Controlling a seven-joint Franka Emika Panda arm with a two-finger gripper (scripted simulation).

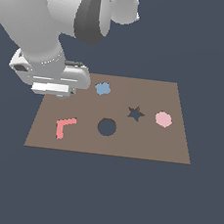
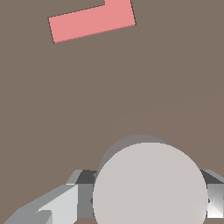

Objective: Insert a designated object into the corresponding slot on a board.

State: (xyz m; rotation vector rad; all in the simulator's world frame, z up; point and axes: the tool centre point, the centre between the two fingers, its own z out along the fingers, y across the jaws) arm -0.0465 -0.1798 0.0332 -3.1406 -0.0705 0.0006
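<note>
The object [image 2: 149, 183], a pale grey-beige round disc, sits between my two fingers [image 2: 81, 203] in the wrist view, and each finger meets one side of its rim. My gripper [image 1: 61, 95] hangs low over the far corner of the brown board [image 1: 144, 145] on the exterior view's left. There only a sliver of the object [image 1: 62, 97] peeks out under the hand. The slot [image 1: 107, 127], a dark round hole, lies open near the board's middle, nearer the camera and to the exterior view's right of the gripper.
On the board are a red L-shaped piece [image 1: 64, 127], also in the wrist view [image 2: 92, 19], a blue lumpy piece [image 1: 103, 88], a dark star-shaped hole [image 1: 135, 113] and a pink roundish piece [image 1: 163, 119]. The arm's bulk fills the upper part of the exterior view's left.
</note>
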